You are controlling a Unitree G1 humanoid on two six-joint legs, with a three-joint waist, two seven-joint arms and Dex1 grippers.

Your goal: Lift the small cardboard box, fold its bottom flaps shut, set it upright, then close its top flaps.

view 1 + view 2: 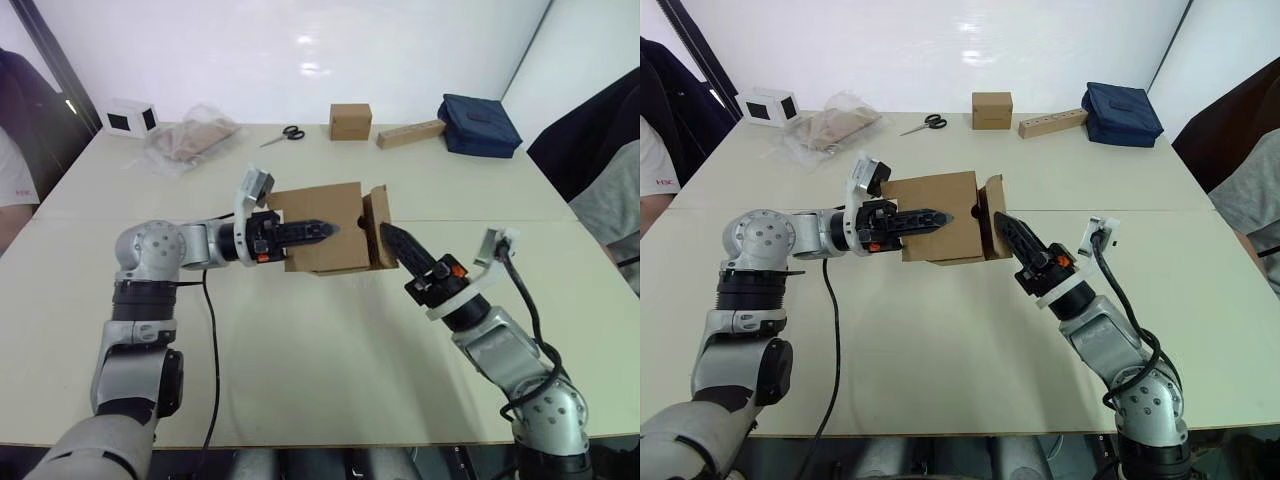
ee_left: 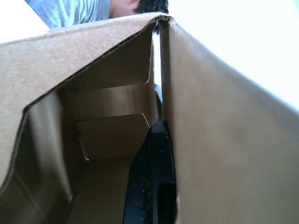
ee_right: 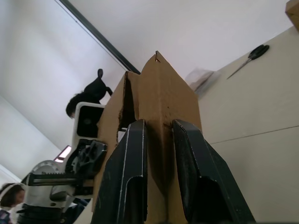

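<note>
Both end effectors grasp the small cardboard box (image 1: 322, 228), its interior holding nothing besides one left finger (image 2: 152, 182).

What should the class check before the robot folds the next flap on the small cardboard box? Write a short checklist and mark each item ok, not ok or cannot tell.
1. Left gripper clamps a wall of the small cardboard box, one finger inside: ok.
2. Right gripper pinches a flap at the box's right end: ok.
3. Box lifted clear of the table: cannot tell.
4. Flaps at that end folded shut: not ok, one stands out.
5. Scissors and cardboard cube far from the work: ok.
</note>
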